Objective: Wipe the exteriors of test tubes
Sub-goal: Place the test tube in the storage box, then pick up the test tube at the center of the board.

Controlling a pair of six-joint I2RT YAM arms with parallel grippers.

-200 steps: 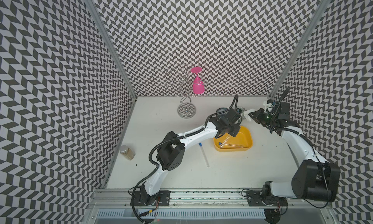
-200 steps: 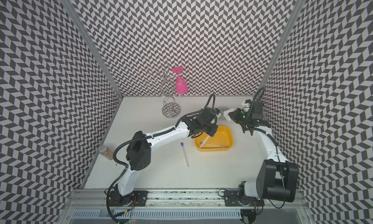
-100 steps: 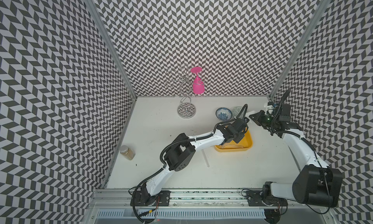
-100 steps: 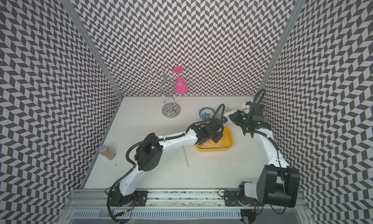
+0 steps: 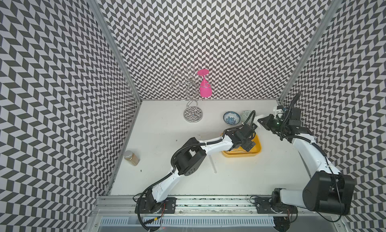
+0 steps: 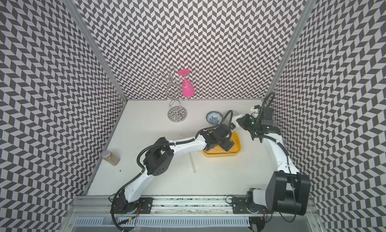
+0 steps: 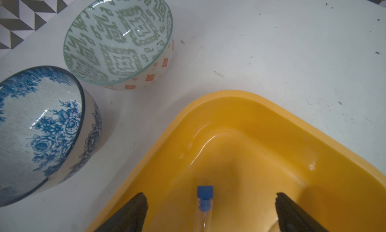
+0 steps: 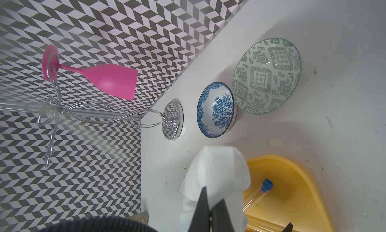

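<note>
Far left first: the little jar [image 5: 131,157] sits well apart from both arms, and nobody's bothering with it.

Moving in, the left gripper [image 7: 208,201] is down inside the yellow tray [image 7: 229,94], and here's the news. A second ago those fingers were nearly closed; now they're spread as wide as they go. Right between them, touching neither, lies a tube [image 7: 204,214], its blue cap pointing away from the wrist. So it's been let go, and it looks to be resting on the tray floor. Ahead of the fingertips and off to one side, outside the tray, stand the two patterned bowls [image 7: 119,38].

Back toward that arm's elbow, another tube [image 5: 213,164] lies on the bare table [image 5: 167,137], partly tucked under the forearm. I'd say that one is yet to be wiped.

On to the right: the right gripper [image 8: 211,208] is pinching the white tissue [image 8: 217,168], which flops forward past its tips, near the tray's corner. The released tube shows just beside it, in the tray.

My read is that two tubes are wiped and delivered. The free hand now has to back out and fetch the one from the table. The other delivered one lies deeper in the tray.
</note>
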